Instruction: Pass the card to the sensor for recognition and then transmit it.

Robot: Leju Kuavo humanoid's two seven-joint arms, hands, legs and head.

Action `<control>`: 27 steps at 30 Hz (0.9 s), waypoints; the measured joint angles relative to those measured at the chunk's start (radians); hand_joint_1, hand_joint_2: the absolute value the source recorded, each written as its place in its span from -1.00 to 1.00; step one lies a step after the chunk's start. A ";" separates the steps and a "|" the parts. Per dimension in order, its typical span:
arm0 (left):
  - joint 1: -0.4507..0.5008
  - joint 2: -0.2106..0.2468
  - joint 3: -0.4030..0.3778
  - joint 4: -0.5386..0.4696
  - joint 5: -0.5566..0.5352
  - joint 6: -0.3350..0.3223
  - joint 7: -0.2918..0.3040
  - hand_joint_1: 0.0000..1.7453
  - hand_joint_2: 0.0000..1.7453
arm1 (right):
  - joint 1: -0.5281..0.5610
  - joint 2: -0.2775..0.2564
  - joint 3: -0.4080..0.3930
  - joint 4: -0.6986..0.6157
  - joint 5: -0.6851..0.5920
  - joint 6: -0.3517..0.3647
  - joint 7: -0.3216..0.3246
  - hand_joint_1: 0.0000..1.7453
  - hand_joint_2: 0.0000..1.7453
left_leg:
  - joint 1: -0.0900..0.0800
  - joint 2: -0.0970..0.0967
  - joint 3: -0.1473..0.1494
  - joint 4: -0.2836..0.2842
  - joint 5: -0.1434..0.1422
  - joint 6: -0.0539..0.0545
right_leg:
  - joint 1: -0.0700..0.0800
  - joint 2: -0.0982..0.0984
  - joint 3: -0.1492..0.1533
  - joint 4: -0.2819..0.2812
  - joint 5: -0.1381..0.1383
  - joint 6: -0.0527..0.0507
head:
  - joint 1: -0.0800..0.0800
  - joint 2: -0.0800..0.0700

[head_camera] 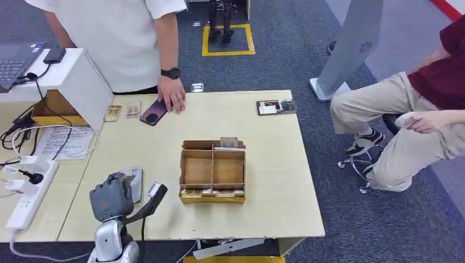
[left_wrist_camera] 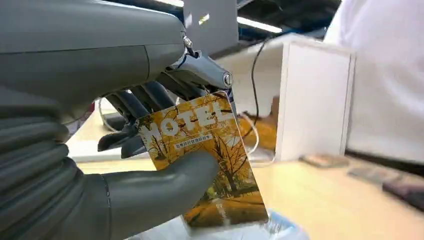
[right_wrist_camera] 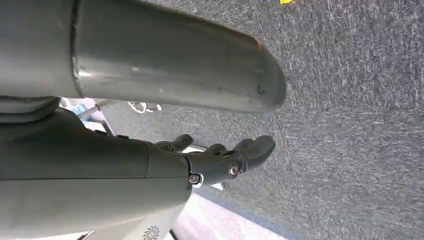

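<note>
My left hand [head_camera: 111,197] hovers near the table's front left corner, just over a flat grey sensor pad [head_camera: 135,183]. In the left wrist view the left hand [left_wrist_camera: 125,195] pinches a yellow card [left_wrist_camera: 210,155], printed with autumn trees and large white letters, between thumb and fingers. The card is tilted, with its lower edge close above the pale sensor surface [left_wrist_camera: 280,231]. My right hand [right_wrist_camera: 220,160] hangs over the grey carpet with its fingers stretched out and nothing in it.
A cardboard divider box [head_camera: 213,171] holding cards stands mid-table. A person in a white shirt rests a hand on a dark phone [head_camera: 153,112], beside two loose cards [head_camera: 113,113]. A white box [head_camera: 82,82] and a power strip [head_camera: 30,194] sit at left. Another person sits at right.
</note>
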 joint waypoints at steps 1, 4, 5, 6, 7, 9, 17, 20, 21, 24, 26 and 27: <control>-0.005 0.007 -0.014 0.014 0.000 -0.004 0.015 1.00 1.00 | 0.000 0.000 0.000 0.000 0.000 0.000 0.000 -1.00 -1.00 | 0.000 0.000 0.000 0.000 0.000 0.000 | 0.000 0.000 0.000 0.000 0.000 0.000 | 0.001 0.000; -0.021 0.022 -0.047 0.047 0.000 -0.015 0.033 1.00 1.00 | 0.000 0.000 0.000 0.000 0.000 0.000 0.000 -1.00 -1.00 | 0.000 0.000 0.000 0.000 0.000 0.000 | 0.000 0.000 0.000 0.000 0.000 0.000 | 0.000 0.000; -0.025 0.025 -0.053 0.056 0.000 -0.020 0.034 1.00 1.00 | 0.000 0.000 0.000 0.000 0.000 0.000 0.000 -1.00 -1.00 | 0.000 0.000 0.000 0.000 0.000 0.000 | 0.000 0.000 0.000 0.000 0.000 0.000 | 0.000 0.000; -0.027 0.026 -0.057 0.063 0.000 -0.026 0.034 1.00 1.00 | 0.001 0.000 0.000 0.000 0.000 0.000 0.000 -1.00 -1.00 | 0.000 0.000 0.000 0.000 0.000 0.000 | 0.000 0.000 0.000 0.000 0.000 0.000 | 0.000 0.000; -0.030 0.027 -0.060 0.070 0.000 -0.030 0.034 1.00 1.00 | 0.001 0.000 0.000 0.000 0.000 0.000 0.000 -1.00 -1.00 | 0.000 0.000 0.000 0.000 0.000 0.000 | 0.000 0.000 0.000 0.000 0.000 0.000 | 0.000 0.000; -0.037 0.030 -0.063 0.081 0.000 -0.042 0.024 1.00 1.00 | 0.001 0.000 0.000 0.000 0.000 0.002 -0.001 -1.00 -1.00 | 0.000 0.000 0.000 0.000 0.000 0.000 | 0.000 0.000 0.001 0.000 0.000 0.000 | 0.000 0.000; -0.045 0.034 -0.063 0.106 0.016 -0.065 -0.018 1.00 1.00 | 0.001 -0.001 0.000 0.000 0.000 0.003 0.000 -1.00 -1.00 | 0.000 0.000 0.001 0.000 0.000 0.000 | 0.000 0.000 0.002 0.000 0.000 0.000 | 0.000 0.000; -0.046 0.034 -0.063 0.107 0.023 -0.067 -0.021 1.00 1.00 | 0.001 -0.002 0.000 0.000 0.002 0.007 -0.001 -1.00 -1.00 | 0.000 0.000 0.002 0.000 0.000 0.000 | 0.000 0.000 0.002 0.000 0.000 0.000 | 0.000 0.000; -0.046 0.034 -0.064 0.107 0.024 -0.069 -0.022 1.00 1.00 | 0.001 -0.002 0.000 0.000 0.003 0.008 -0.001 -1.00 -1.00 | 0.000 0.000 0.002 0.000 0.000 0.000 | 0.000 0.000 0.002 0.000 0.000 0.000 | 0.000 0.000; -0.048 0.034 -0.063 0.111 0.028 -0.075 -0.028 1.00 1.00 | 0.001 -0.003 0.000 0.000 0.004 0.012 0.000 -1.00 -1.00 | 0.000 0.000 0.002 0.000 0.000 0.000 | 0.000 0.000 0.003 0.000 0.000 0.000 | 0.000 0.000; -0.048 0.034 -0.063 0.111 0.029 -0.076 -0.029 1.00 1.00 | 0.001 -0.003 0.000 0.000 0.004 0.012 0.000 -1.00 -1.00 | 0.000 0.000 0.002 0.000 0.000 0.000 | 0.000 0.000 0.003 0.000 0.000 0.000 | 0.000 0.000; -0.048 0.034 -0.063 0.111 0.030 -0.076 -0.029 1.00 1.00 | 0.001 -0.003 0.000 0.000 0.004 0.012 0.000 -1.00 -1.00 | 0.000 0.000 0.002 0.000 0.000 0.000 | 0.000 0.000 0.003 0.000 0.000 0.000 | 0.000 0.000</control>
